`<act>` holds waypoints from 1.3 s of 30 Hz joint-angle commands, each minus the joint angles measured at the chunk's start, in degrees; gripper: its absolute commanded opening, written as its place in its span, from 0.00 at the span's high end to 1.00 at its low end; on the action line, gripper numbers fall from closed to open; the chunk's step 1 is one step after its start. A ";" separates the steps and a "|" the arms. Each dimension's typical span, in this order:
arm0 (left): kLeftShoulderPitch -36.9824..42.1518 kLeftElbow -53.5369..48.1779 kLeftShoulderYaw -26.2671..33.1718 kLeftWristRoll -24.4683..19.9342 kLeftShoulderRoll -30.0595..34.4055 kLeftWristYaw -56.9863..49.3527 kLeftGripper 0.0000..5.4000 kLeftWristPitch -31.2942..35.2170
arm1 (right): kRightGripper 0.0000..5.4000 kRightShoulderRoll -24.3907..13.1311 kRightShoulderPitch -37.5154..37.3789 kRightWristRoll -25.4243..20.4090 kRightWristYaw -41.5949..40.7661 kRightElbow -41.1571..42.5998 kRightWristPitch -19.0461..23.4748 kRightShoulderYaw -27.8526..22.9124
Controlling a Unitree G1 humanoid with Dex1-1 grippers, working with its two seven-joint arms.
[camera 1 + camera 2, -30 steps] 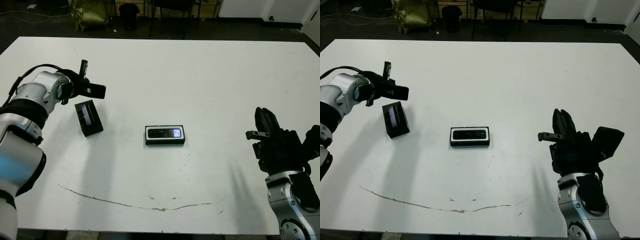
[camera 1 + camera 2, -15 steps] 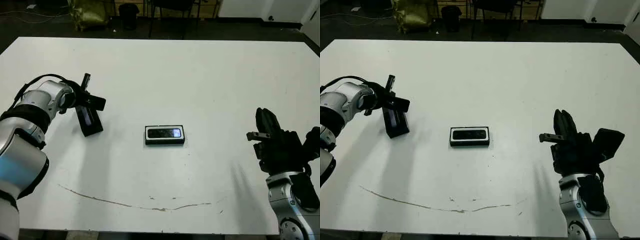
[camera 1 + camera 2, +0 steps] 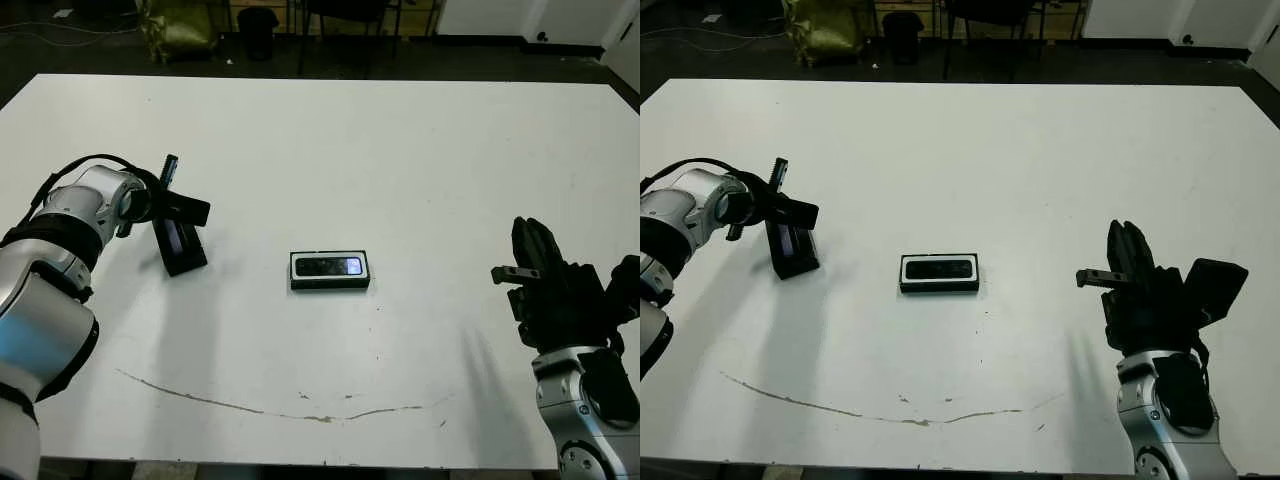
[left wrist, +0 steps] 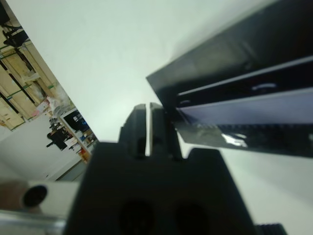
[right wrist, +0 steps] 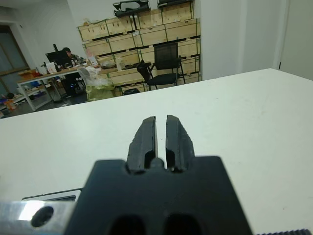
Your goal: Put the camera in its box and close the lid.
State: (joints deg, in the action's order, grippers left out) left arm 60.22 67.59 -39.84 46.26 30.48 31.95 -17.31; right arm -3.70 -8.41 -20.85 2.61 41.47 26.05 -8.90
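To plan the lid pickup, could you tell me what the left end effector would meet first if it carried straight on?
Most likely the lid, whose near edge lies just past the left end effector; depth there is hard to judge.

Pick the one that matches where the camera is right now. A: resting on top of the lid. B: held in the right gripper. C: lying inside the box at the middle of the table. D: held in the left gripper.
C: the camera lies inside the box at mid-table, while the lid sits apart by the left gripper.
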 commanded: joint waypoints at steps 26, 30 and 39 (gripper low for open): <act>-15.32 -29.17 4.90 -6.33 8.65 17.59 1.00 -2.09 | 1.00 -0.26 -0.45 -0.93 -1.23 -1.56 0.20 -1.51; -17.99 -33.91 6.26 -7.89 9.95 20.34 1.00 -1.12 | 1.00 0.07 -0.43 -1.40 -1.05 -1.48 0.86 -1.79; -21.98 -43.36 6.59 -9.00 10.47 26.83 1.00 1.94 | 1.00 0.31 -0.99 -0.73 -0.60 -0.79 0.45 -1.21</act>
State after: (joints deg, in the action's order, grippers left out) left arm 41.07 24.58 -32.20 37.31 40.74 57.15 -15.65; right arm -3.36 -8.75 -21.67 1.80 41.28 26.05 -9.94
